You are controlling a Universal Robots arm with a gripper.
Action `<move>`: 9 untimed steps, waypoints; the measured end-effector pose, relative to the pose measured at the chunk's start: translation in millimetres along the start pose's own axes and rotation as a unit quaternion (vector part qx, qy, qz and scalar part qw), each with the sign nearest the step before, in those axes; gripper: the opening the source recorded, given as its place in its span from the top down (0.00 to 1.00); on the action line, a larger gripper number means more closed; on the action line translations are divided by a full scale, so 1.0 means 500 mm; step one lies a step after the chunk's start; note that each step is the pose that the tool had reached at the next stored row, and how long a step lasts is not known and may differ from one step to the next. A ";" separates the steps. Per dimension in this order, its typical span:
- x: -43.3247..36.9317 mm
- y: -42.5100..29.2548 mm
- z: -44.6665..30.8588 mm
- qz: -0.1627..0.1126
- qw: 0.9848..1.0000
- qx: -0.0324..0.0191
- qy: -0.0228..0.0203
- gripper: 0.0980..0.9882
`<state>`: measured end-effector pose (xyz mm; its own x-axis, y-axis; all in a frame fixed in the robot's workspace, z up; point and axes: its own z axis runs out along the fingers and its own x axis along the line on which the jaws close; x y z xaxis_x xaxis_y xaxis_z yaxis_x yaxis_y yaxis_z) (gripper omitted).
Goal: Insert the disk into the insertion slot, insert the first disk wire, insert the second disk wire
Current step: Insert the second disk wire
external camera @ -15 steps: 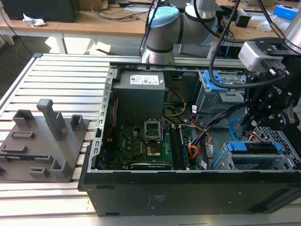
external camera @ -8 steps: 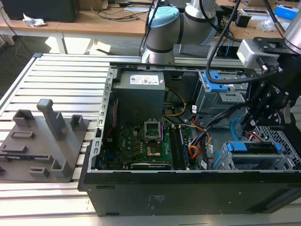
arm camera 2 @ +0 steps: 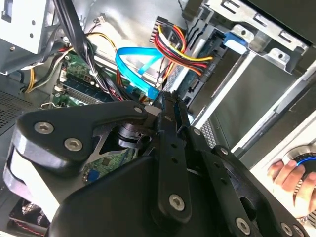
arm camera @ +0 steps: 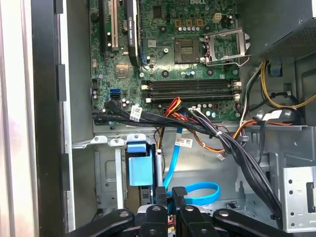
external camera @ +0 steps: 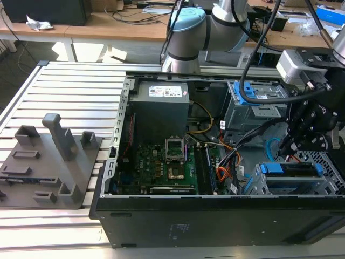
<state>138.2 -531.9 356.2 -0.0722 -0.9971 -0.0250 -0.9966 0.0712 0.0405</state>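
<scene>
1. The arm rises at the far side of the open computer case [external camera: 215,162], its pale blue and silver joints above the case's back edge in the exterior view.
2. The black wrist reaches over the case's end at the exterior view's right, pointing down into it.
3. The hand [external camera: 291,144] hangs low inside that end of the case.
4. In both wrist views the two black fingers [arm camera 2: 170,128] stand pressed close together, almost no gap between their tips [arm camera: 170,193].
5. Bolted black linkage bars spread out behind the fingers.
</scene>
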 end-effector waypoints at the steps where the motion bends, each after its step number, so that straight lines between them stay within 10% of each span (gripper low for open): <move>1: 0.002 0.000 0.000 0.000 1.000 0.000 0.000 0.93; 9: 0.012 -0.005 0.005 0.000 1.000 0.000 0.000 0.93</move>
<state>140.4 -538.1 353.4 -0.0724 -0.9971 -0.0251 -0.9966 0.0713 0.0406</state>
